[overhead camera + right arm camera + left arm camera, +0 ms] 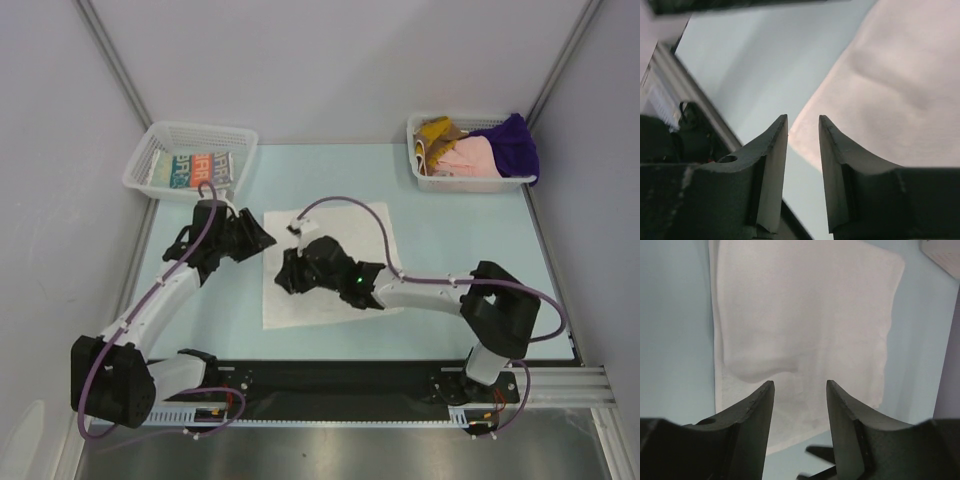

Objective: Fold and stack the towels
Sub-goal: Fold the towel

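Note:
A plain white towel (335, 300) lies spread flat in the middle of the table, partly covered by my right arm. My left gripper (264, 240) hovers at its left edge, open and empty; in the left wrist view the white towel (805, 315) fills the space beyond the left gripper (800, 385). My right gripper (288, 278) hangs over the towel's left half. In the right wrist view the right gripper (803, 120) is open with nothing between its fingers, and a corner of the towel (890, 90) lies below it. An orange-teal print towel (200, 168) sits in the left basket.
A white mesh basket (160, 140) stands at the back left. Another basket (470, 183) at the back right holds mustard (436, 130), pink (468, 155) and purple (512, 142) towels. Grey walls enclose the table; a black rail (330, 375) runs along its near edge.

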You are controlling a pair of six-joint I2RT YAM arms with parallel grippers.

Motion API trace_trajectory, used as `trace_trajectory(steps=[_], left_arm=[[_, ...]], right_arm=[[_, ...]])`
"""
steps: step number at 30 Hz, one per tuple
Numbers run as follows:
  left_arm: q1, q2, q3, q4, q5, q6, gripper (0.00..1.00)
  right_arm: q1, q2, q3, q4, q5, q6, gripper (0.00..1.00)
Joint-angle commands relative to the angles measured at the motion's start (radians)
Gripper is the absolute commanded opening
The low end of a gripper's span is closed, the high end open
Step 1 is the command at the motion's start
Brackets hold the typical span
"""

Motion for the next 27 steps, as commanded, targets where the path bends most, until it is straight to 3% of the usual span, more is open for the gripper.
trace_trajectory(steps=[1,11,27], left_arm=[[0.015,0.001,0.071,-0.010,0.033,0.025,0.52],[0.016,0.019,0.088,-0.004,0.052,0.036,0.52],[0.021,0.025,0.072,0.009,0.062,0.043,0.52]], right_arm=[[-0.119,-0.040,-0.018,-0.079,0.114,-0.042,0.36],[-0.191,0.104,0.039,-0.116,0.069,-0.161,0.37],[-0.191,0.208,0.085,-0.063,0.000,-0.178,0.40]])
